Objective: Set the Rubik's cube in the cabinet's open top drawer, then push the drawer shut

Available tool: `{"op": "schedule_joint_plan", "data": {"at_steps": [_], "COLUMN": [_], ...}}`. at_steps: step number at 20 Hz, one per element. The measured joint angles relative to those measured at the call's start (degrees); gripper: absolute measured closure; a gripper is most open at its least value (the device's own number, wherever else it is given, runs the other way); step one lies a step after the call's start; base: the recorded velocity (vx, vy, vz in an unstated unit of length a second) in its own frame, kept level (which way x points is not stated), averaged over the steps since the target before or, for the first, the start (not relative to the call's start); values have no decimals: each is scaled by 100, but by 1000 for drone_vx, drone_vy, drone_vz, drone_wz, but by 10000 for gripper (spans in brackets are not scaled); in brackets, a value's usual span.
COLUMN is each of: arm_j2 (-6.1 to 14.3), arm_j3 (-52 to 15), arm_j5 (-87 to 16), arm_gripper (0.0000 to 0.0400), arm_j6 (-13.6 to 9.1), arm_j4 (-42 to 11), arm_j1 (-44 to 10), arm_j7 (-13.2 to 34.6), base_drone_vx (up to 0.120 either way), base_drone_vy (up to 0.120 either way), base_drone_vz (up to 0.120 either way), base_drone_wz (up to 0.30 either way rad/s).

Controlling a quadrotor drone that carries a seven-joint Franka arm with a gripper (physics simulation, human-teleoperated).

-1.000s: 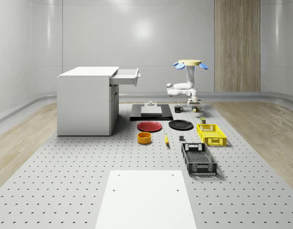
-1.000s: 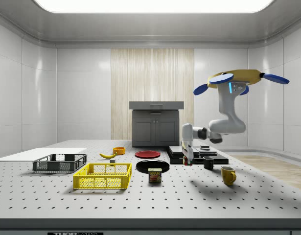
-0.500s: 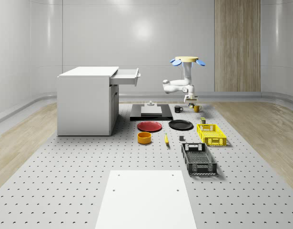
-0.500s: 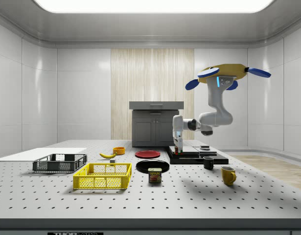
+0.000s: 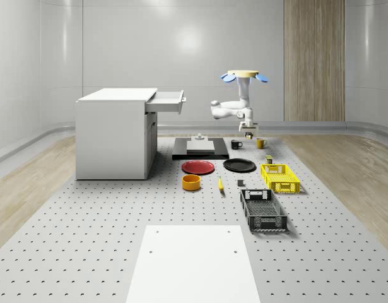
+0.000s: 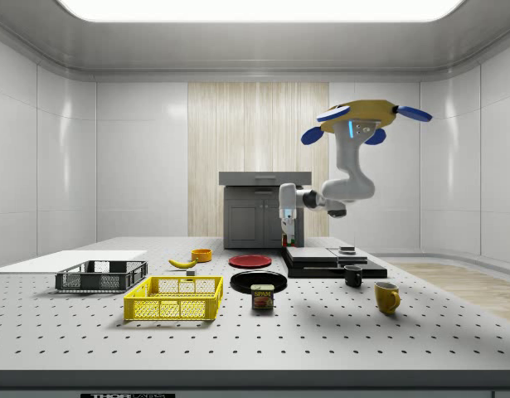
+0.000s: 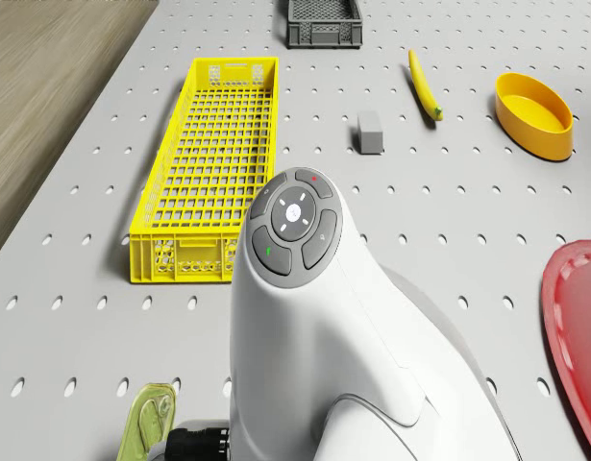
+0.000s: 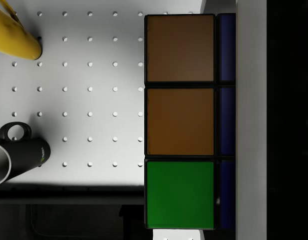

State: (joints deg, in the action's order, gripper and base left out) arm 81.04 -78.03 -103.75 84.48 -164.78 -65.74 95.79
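**Cube carried above the far end of the desk**

We see the Rubik's cube (image 8: pixel 180 120) clamped in the jaws (image 6: pixel 289 240), brown and green tiles facing the wrist camera, hanging above the black mug (image 5: pixel 235 144) and yellow mug (image 5: pixel 260 143). We find the drone (image 5: pixel 244 76) hovering over that far part of the desk (image 5: pixel 86 240), right of the cabinet (image 5: pixel 115 136), whose top drawer (image 5: pixel 167 101) stands open. Nearer lie the yellow crate (image 7: pixel 213 173) and banana (image 7: pixel 423 84).

The cube (image 8: pixel 180 120) hides one finger and part of the table behind it. The black mug (image 8: pixel 16 155) and yellow mug (image 8: pixel 13 37) are cut off at the picture's edge.
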Motion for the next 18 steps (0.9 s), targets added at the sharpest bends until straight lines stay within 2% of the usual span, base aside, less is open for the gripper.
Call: {"op": "schedule_joint_plan", "data": {"at_steps": [18], "arm_j2": [241], "arm_j3": [-43], "arm_j5": [102], "arm_gripper": [75], "arm_j6": [224], "arm_j4": [11], "arm_j1": [-54], "arm_j7": [46], "base_drone_vx": [120], "base_drone_vy": [-120], "base_drone_vz": [120], "base_drone_wz": [0]}}
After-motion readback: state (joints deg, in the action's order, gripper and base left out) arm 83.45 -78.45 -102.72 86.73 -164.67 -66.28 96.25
